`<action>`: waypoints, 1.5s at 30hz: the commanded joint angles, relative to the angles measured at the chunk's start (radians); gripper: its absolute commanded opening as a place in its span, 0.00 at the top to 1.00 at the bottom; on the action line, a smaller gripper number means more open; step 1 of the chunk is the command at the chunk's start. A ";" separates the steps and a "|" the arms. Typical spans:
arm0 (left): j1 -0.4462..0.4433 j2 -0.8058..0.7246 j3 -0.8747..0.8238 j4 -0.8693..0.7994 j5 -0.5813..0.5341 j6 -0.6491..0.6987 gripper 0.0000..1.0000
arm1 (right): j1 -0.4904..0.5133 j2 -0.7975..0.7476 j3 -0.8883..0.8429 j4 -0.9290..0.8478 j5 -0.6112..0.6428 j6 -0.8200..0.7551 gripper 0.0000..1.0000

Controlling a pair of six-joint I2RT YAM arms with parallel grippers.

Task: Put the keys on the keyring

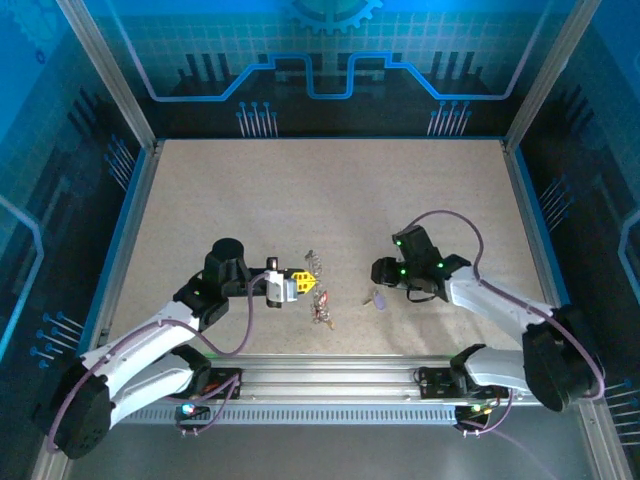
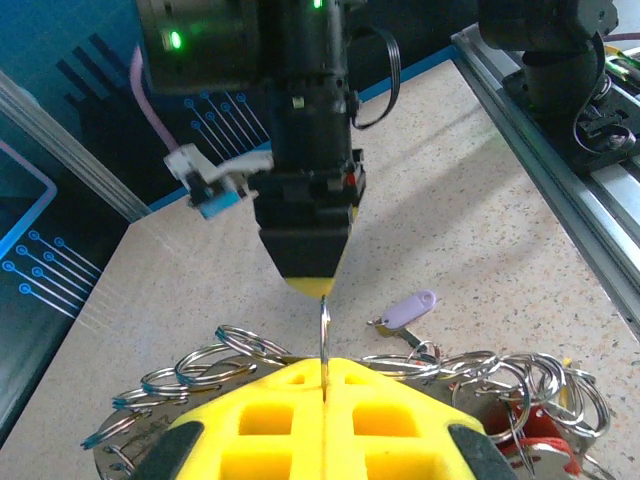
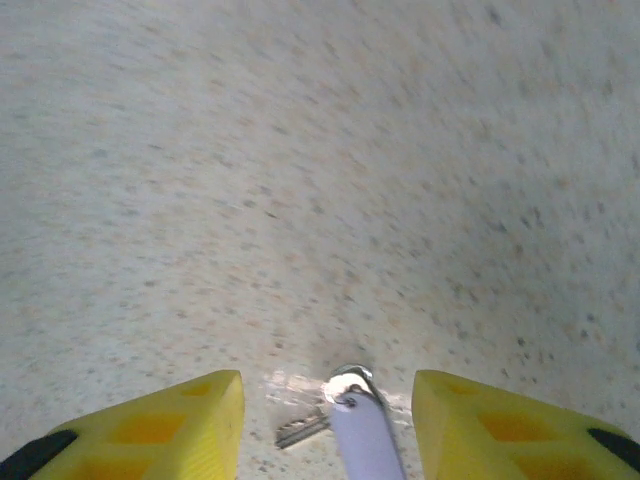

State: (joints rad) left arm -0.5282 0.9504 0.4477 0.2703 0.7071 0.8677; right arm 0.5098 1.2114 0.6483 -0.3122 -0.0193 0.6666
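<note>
Left pincer [image 2: 325, 372]: the yellow fingers are pressed together and clamped on the keyring [image 2: 324, 330], a thin grey wire loop. The loop stands upright and edge-on out of the seam between the fingertips.

Right pincer [image 3: 328, 380]: the yellow fingers stand well apart and hold nothing. They are still above the lilac key [image 3: 365, 445], a tiny metal key joined by a small ring to a pale lilac plastic tag, and neither finger touches it. This key lies flat on the speckled beige table [image 3: 300, 150], near the held keyring on its right-hand side. What appears to be a red-headed key [image 2: 540, 440] lies among a tangle of small silver split rings [image 2: 230, 360] just beside the left pincer.

Handling, keys: each is judged light, stiff and thin. One lying flat on a hard surface gives the fingers little to grip and is likely to skid or flip as they close. Take hold across the plastic tag, which is the broadest part. Leave the end with the hole free for threading.

Handling, keyring: the wire is judged springy and smooth, so it may twist or slide in the clamp when a key is pushed onto it. Keep the grip away from the point where the key is to enter. Apply the key gently and in line with the wire.
</note>
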 commanded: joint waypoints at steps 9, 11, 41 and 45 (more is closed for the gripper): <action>-0.009 -0.036 0.020 -0.091 0.012 0.082 1.00 | 0.349 -0.284 -0.191 0.526 -0.261 -1.086 0.55; -0.012 -0.038 0.023 -0.119 0.017 0.113 1.00 | 0.367 -0.297 -0.176 0.488 -0.303 -1.201 0.57; -0.026 -0.048 0.015 -0.085 0.038 0.087 1.00 | 0.433 -0.142 -0.055 0.624 -0.205 -1.274 0.87; -0.025 -0.050 0.011 -0.068 0.036 0.073 1.00 | 0.432 -0.144 -0.068 0.628 -0.180 -1.283 0.79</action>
State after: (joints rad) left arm -0.5472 0.9207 0.4480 0.1589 0.6960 0.9424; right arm 0.9337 1.0672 0.5789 0.2611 -0.2413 -0.6224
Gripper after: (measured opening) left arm 0.052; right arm 0.199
